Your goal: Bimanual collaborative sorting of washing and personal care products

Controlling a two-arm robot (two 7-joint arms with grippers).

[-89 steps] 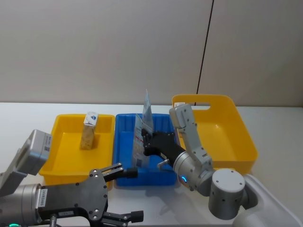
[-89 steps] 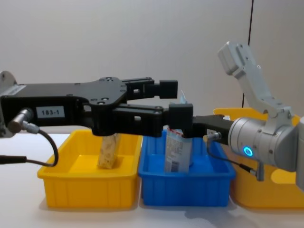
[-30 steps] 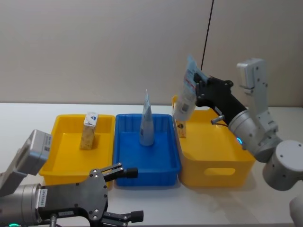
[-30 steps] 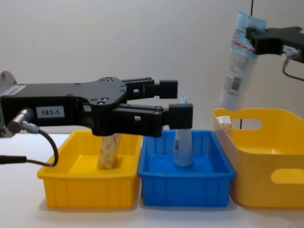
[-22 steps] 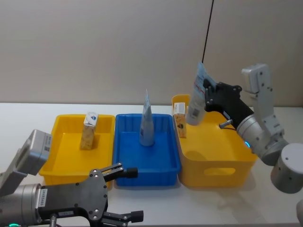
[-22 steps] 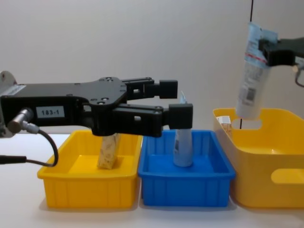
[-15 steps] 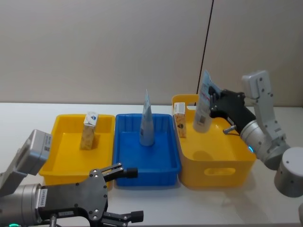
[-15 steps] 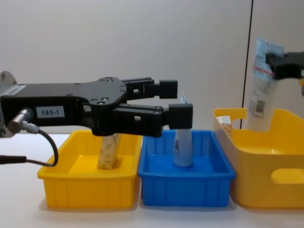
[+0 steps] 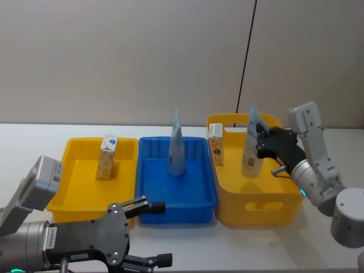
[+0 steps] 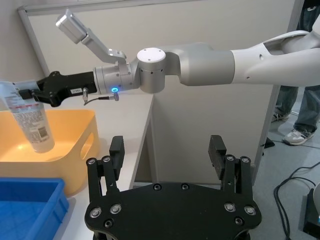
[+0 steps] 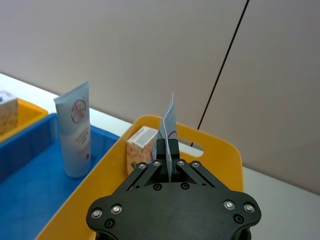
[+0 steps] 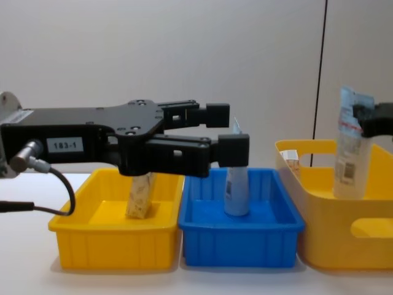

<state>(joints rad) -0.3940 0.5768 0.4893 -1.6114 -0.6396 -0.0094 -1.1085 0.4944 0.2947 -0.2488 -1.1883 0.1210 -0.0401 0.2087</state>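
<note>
A: Where is the pale upright plastic tube [image 9: 249, 152] held?

B: Its crimped top is clamped in the right gripper [image 9: 260, 140], inside the deep yellow plastic basket [image 9: 267, 206] (left gripper [image 12: 224, 132] spread, empty).

A pale tube [image 9: 250, 149] is held upright by its top in the closed right gripper [image 9: 259, 138], inside the large yellow basket [image 9: 259, 205]. A second tube [image 9: 176, 149] is seen standing in the blue tray [image 9: 187, 205]. The left gripper [image 9: 149, 233] is seen low in front, fingers spread.
</note>
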